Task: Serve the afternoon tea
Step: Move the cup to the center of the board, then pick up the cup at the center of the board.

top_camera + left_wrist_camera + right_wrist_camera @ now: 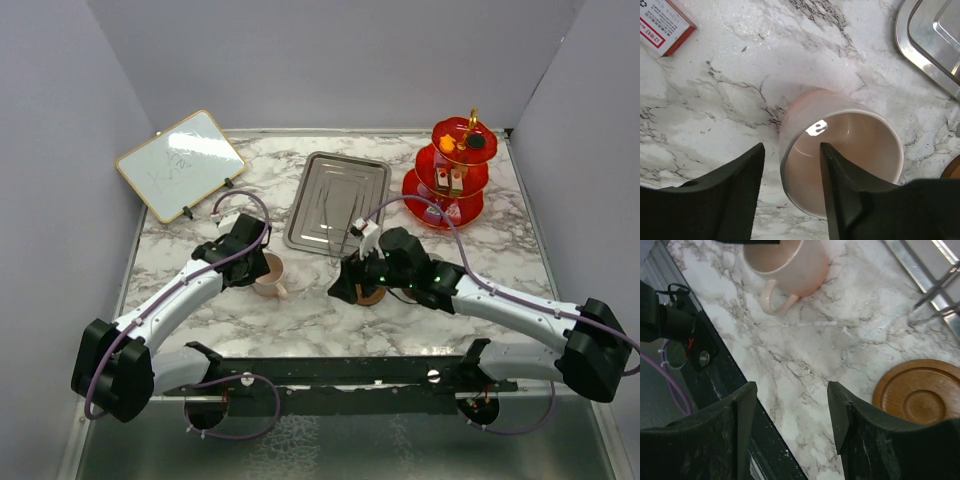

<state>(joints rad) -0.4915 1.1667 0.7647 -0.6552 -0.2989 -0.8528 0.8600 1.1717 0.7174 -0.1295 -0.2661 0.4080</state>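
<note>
Left hand (791, 152) sits low at the pink cup (855, 135) on the tabletop (740, 75). Its fingers are spread, one inside the cup and one outside the rim. Right hand (791, 389) hangs over the tabletop, fingers spread wide, holding nothing. A brown saucer (920, 392) lies just beside it. Far right at the back stands the red cake stand (420, 195) with little cakes (441, 178).

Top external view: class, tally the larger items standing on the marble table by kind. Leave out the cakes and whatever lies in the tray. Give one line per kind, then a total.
Whiteboard: 1
Steel tray: 1
Three-tier stand: 1
Pink cup: 1
Brown saucer: 2, both partly hidden
Pale cup: 1, mostly hidden
Total: 7
</note>
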